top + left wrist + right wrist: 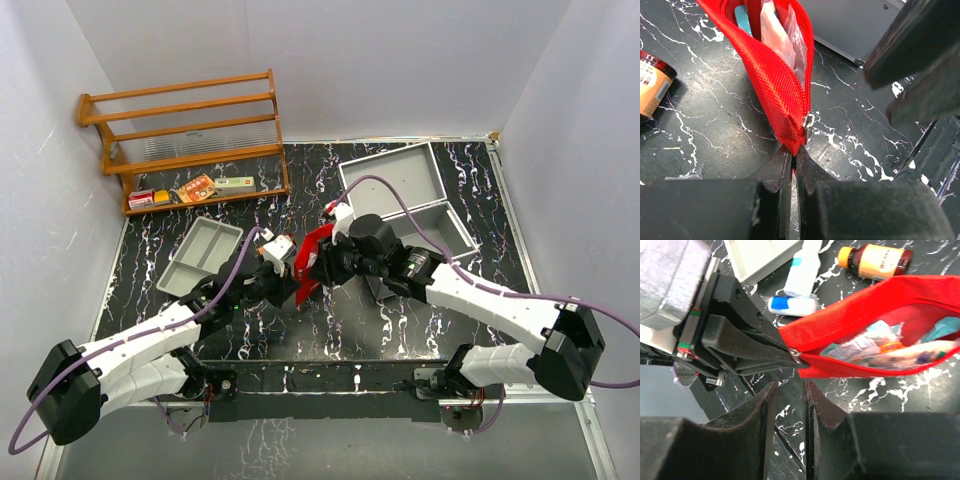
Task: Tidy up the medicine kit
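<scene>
Above the centre of the black marbled table (340, 325) hangs the red zip pouch (312, 262), between the two arms and just left of the open grey case (395, 175). The left gripper (793, 154) is clamped on the pouch's near corner, its dark pads pinching the fabric just below the metal zipper pull (808, 121). The right gripper (791, 389) hangs close to that same corner, fingers only narrowly parted and nothing between them.

The pouch is coarse woven nylon with a ribbed weave, and its mouth gapes to show crinkly plastic sachets (860, 345) packed inside. It looks light, soft and floppy, so it will likely sag or fold while held up by one edge. The pinched corner serves as an anchor. The small hard pull tab seems the right place to take hold for closing the zip, drawn along the teeth while the corner is held taut. That tab is shiny and tiny and may slip from the pads. The sachets bulging near the teeth could snag.

Beside the pouch lie an amber bottle (875, 260) with an orange cap, rigid and round enough to roll, and two white-and-blue containers (790, 305), tubes or small bottles. A compartmented grey tray (200, 255) and a slatted wooden rack (180, 120) stand farther left.
</scene>
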